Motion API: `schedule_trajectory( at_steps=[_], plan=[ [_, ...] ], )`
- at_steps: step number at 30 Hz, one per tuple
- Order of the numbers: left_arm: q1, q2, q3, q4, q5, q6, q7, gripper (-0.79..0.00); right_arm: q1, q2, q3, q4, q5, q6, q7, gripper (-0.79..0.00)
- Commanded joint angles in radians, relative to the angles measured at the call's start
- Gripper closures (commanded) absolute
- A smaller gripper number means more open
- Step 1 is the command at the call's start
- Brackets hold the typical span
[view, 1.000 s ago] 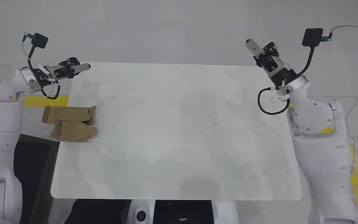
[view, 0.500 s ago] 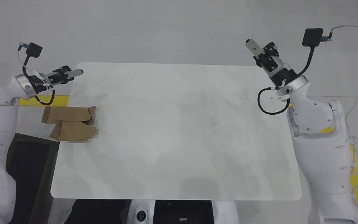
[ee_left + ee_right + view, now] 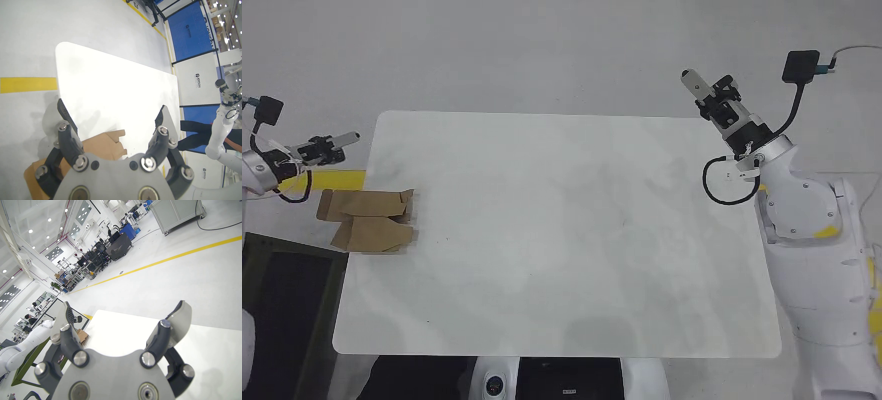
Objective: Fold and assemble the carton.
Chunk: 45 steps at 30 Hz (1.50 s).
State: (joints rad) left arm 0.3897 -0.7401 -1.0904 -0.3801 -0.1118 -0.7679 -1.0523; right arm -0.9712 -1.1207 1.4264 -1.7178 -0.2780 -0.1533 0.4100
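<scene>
the flattened carton [image 3: 367, 220] overhangs the table's [image 3: 572, 230] left edge, near the left gripper [image 3: 345, 139], not touching it. that gripper gapes wide and empty; the right gripper [image 3: 694, 79], far across, likewise.

The left hand [image 3: 344, 138] has drawn back leftward, off the table [image 3: 562, 240].

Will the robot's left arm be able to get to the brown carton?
Probably yes. The left gripper hangs open just off a corner of the table, close to the flattened carton lying at that same side's edge. Nothing stands between them.
</scene>
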Motion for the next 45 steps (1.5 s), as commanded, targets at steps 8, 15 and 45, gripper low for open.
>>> schedule_trajectory(
  at_steps=[8,15,45],
  plan=[
    [-0.062,0.005,0.012,0.155,0.061,0.085,-0.008,-0.785,0.0,0.0,0.0,0.0,0.0,0.0,0.0,-0.785],
    [-0.057,0.011,0.027,0.195,0.113,0.169,-0.027,-0.785,0.0,0.0,0.0,0.0,0.0,0.0,0.0,-0.785],
    [0.005,0.019,0.025,0.203,0.14,0.216,-0.138,-0.24,0.0,0.0,0.0,0.0,0.0,0.0,0.0,-0.785]
  ],
)
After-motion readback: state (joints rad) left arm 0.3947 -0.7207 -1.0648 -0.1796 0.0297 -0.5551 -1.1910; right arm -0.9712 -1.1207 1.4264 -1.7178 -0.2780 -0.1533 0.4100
